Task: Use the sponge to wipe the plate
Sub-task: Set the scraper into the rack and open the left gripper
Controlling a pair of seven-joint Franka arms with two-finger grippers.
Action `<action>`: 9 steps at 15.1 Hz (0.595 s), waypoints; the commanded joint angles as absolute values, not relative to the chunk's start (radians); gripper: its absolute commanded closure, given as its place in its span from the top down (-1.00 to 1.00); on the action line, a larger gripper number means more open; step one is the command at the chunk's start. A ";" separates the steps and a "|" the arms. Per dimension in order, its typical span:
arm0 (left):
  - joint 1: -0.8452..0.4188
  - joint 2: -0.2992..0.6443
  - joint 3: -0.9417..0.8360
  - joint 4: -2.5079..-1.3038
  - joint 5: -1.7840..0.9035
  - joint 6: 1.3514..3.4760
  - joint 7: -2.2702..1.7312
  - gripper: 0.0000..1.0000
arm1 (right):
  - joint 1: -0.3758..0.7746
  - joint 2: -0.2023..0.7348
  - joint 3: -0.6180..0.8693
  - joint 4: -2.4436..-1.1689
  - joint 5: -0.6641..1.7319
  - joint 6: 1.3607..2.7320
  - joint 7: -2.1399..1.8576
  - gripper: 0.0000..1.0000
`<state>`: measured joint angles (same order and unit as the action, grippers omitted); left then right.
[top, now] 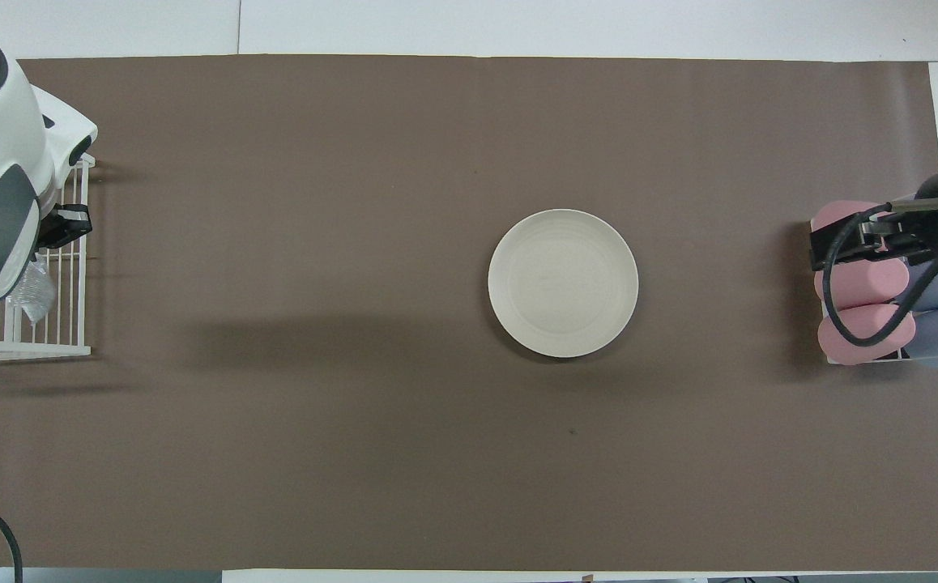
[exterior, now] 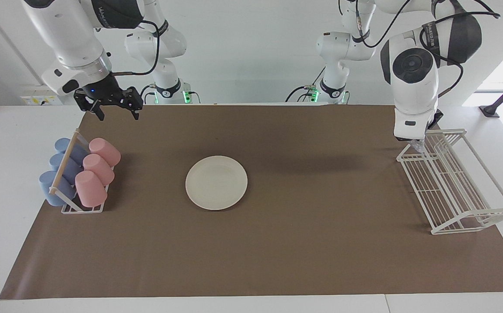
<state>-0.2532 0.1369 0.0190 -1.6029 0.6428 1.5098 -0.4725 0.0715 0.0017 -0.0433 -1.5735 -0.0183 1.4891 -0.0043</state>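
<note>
The cream-white plate (exterior: 216, 182) lies flat in the middle of the brown mat and also shows in the overhead view (top: 563, 282). The glittery sponge (exterior: 418, 146) hangs just under my left wrist, over the robots' end of the white wire rack (exterior: 451, 187); it also shows in the overhead view (top: 30, 296). My left gripper (exterior: 421, 140) is mostly hidden by the arm and seems shut on the sponge. My right gripper (exterior: 117, 114) is open and empty, up in the air over the mat's corner by the cup rack.
A rack of pink cups (exterior: 97, 167) and blue cups (exterior: 60, 169) stands at the right arm's end of the table. The wire rack (top: 31, 344) stands at the left arm's end. The brown mat (exterior: 277, 252) covers the table.
</note>
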 commanded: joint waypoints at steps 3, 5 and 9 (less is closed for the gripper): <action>-0.232 0.112 0.029 -1.713 0.839 1.619 -0.485 -1.00 | 0.078 -0.041 -0.055 -1.637 -0.018 1.529 -0.029 1.00; -0.200 0.089 0.029 -1.794 0.880 1.702 -0.486 -1.00 | 0.077 -0.043 -0.083 -1.644 -0.017 1.540 -0.003 1.00; -0.124 0.091 0.031 -1.882 0.896 1.834 -0.488 -1.00 | 0.077 -0.038 -0.084 -1.649 -0.017 1.609 -0.002 1.00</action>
<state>-0.1524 0.1327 0.0335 -1.7893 0.8636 1.7599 -0.4749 0.0728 -0.0153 -0.0812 -1.6127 -0.0182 1.5767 -0.0094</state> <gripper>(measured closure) 0.943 0.000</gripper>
